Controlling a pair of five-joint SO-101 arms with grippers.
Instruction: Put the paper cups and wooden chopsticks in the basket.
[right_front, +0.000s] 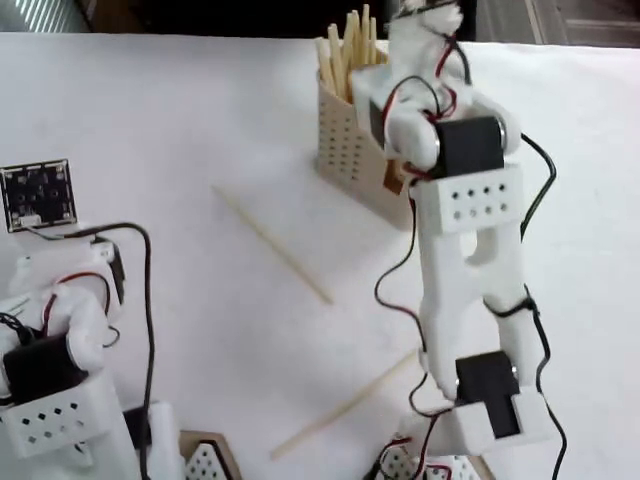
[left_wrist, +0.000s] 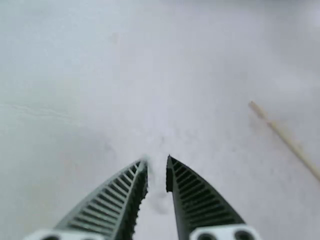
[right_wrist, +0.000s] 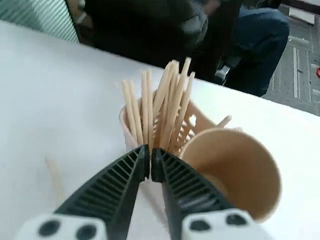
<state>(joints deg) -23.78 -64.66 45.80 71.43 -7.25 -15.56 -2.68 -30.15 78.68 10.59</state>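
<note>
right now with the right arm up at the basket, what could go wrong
1. The right gripper, shut, sits close to the upright chopsticks in the basket; a sideways swing might knock them out or tip the basket and its paper cup.
2. One loose chopstick lies beside the right arm and could get swept as the arm pulls back.

A cream perforated basket (right_front: 345, 150) is standing upright toward the far side of the surface. A bundle of pale wooden chopsticks (right_wrist: 160, 105) is standing in it, ends fanning out above the rim. A tan paper cup (right_wrist: 235, 167) is sitting tilted beside them in the basket, mouth showing. One loose chopstick (right_front: 270, 243) is lying flat and diagonal near the basket, and a second chopstick (right_front: 345, 405) is lying slanted nearer the front, well apart from the first
</note>
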